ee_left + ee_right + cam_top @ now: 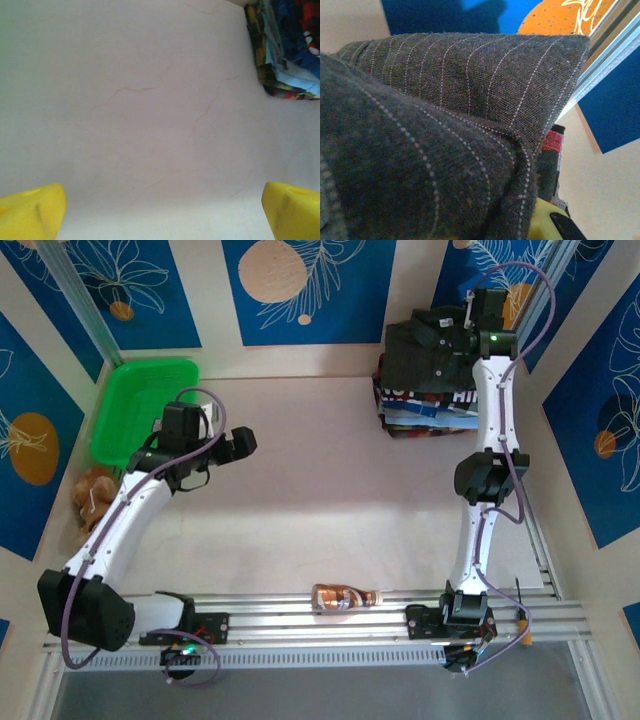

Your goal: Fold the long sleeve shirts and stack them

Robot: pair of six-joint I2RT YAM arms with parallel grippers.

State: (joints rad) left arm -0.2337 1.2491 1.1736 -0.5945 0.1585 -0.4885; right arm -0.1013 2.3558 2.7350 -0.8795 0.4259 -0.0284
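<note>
At far wall [330, 300] | right hand [457, 324] grips charcoal shirt [420, 358] | left hand [238, 444] wide open

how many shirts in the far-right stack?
4 fabrics can be told apart: charcoal pinstriped shirt on top, dark blue one with red-white print beneath, a light blue layer, plaid along the edge. Layers may share a garment; others may be hidden.

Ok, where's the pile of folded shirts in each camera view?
Top external: pile of folded shirts at far right, beneath the charcoal pinstriped shirt.
Left wrist: pile in the upper right corner, side on.
Right wrist: likely the red and dark sliver low right, under the shirt's hem.
Shared landmark: the charcoal pinstriped shirt, top external and right wrist.
</note>
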